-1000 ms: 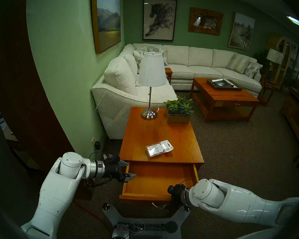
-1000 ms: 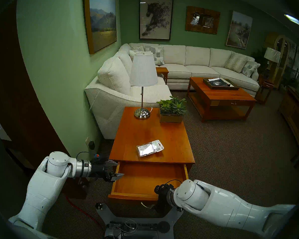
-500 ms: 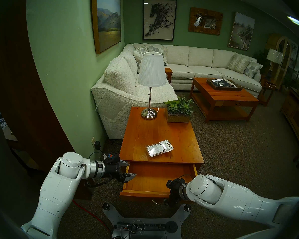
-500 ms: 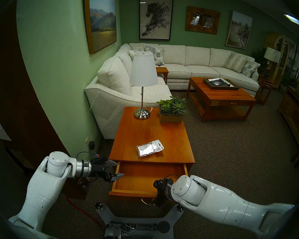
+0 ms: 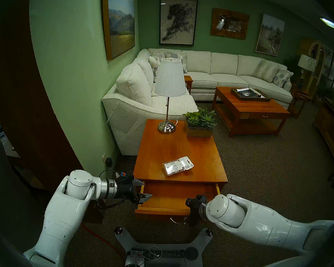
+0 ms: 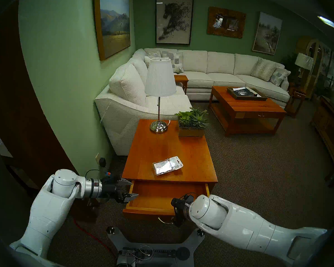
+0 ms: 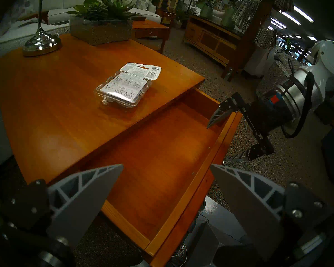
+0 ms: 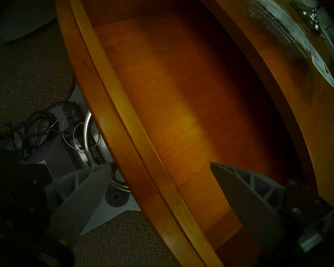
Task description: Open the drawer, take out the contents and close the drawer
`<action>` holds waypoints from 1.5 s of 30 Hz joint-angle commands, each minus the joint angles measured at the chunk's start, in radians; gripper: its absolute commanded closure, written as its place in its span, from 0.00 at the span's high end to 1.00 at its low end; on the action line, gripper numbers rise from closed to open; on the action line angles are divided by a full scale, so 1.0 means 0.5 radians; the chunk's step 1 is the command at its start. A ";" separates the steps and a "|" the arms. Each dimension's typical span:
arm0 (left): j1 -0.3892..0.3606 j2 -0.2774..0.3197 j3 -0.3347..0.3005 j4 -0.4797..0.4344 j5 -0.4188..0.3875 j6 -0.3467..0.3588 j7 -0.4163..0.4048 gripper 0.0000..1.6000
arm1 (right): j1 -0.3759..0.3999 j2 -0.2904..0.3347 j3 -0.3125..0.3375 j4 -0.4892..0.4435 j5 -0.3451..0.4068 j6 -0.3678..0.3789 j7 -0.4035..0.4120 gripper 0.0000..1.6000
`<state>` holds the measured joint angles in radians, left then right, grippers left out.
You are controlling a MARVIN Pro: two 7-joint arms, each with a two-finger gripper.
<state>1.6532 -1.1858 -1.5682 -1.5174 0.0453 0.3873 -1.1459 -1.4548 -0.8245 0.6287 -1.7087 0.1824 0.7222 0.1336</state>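
We see the drawer [image 5: 174, 200] of the end table [image 5: 178, 151] partly pulled out toward the near side, its lighter wooden floor bare. The blister pack [image 5: 178, 165] lies flat on the tabletop near the front edge, its hang-tab end pointing to the far right, well apart from the lamp [image 5: 169, 95] and the succulent planter [image 5: 200, 124] at the far end of the table.

Our left gripper [image 5: 145, 189] hangs at the left side of the drawer, level with its side wall, with its 2 fingers spread wide and nothing between them; the nearer fingertip reaches in over the left wall. In the left wrist view the same gap shows, with the drawer floor [image 7: 158, 164] between the tips.

Our right gripper [image 8: 162, 185] is at the right part of the drawer front [image 8: 123, 145], also spread apart. In the right wrist view 1 finger [image 8: 81, 191] sits on the outer side of the front panel, beside the curved silver handle [image 8: 87, 133], and the other finger [image 8: 247, 191] is over the drawer's inside, so the front panel runs between them. We cannot tell whether either finger touches the wood. In the head views the handle [image 5: 175, 221] shows just below the front panel, to the left of this gripper.
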 commanded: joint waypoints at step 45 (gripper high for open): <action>-0.043 -0.003 -0.017 -0.047 -0.007 -0.004 -0.011 1.00 | -0.115 0.175 0.093 -0.479 -0.040 -0.022 -0.276 1.00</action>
<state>1.6532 -1.1879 -1.5703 -1.5174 0.0483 0.3873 -1.1477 -1.4862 -0.7968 0.6435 -1.8394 0.1209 0.7063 -0.0253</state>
